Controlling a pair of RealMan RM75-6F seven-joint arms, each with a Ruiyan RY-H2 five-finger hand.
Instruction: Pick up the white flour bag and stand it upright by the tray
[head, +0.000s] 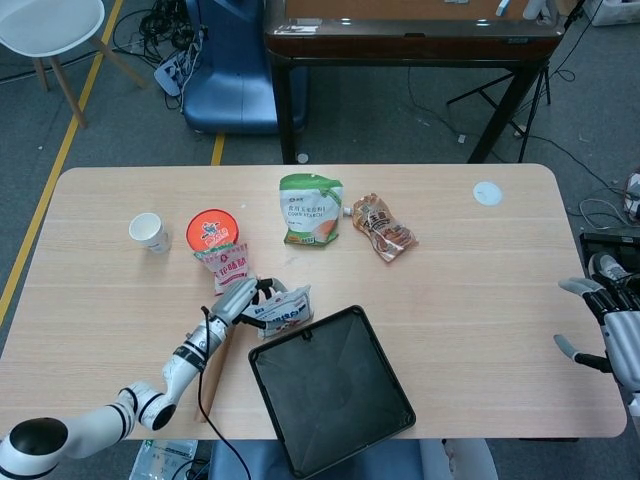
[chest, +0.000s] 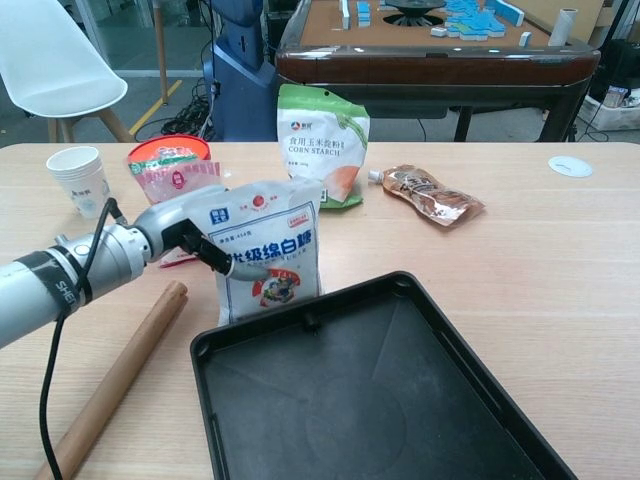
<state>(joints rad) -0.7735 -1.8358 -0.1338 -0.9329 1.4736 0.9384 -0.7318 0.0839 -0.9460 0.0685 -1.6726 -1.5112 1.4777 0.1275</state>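
The white flour bag (chest: 268, 250) stands nearly upright on the table, its base just behind the far left corner of the black tray (chest: 380, 400). My left hand (chest: 185, 232) grips the bag's left edge. In the head view the bag (head: 286, 309) sits beside the tray's upper left corner (head: 330, 385), with my left hand (head: 240, 298) at its left side. My right hand (head: 612, 330) hangs off the table's right edge, fingers spread and holding nothing.
A wooden rolling pin (chest: 115, 380) lies left of the tray. Behind stand a paper cup (chest: 80, 180), a red-lidded tub (chest: 168, 152), a pink snack packet (chest: 172, 180), a green corn starch bag (chest: 322, 140) and a brown pouch (chest: 425, 195). A white disc (chest: 570, 166) lies far right.
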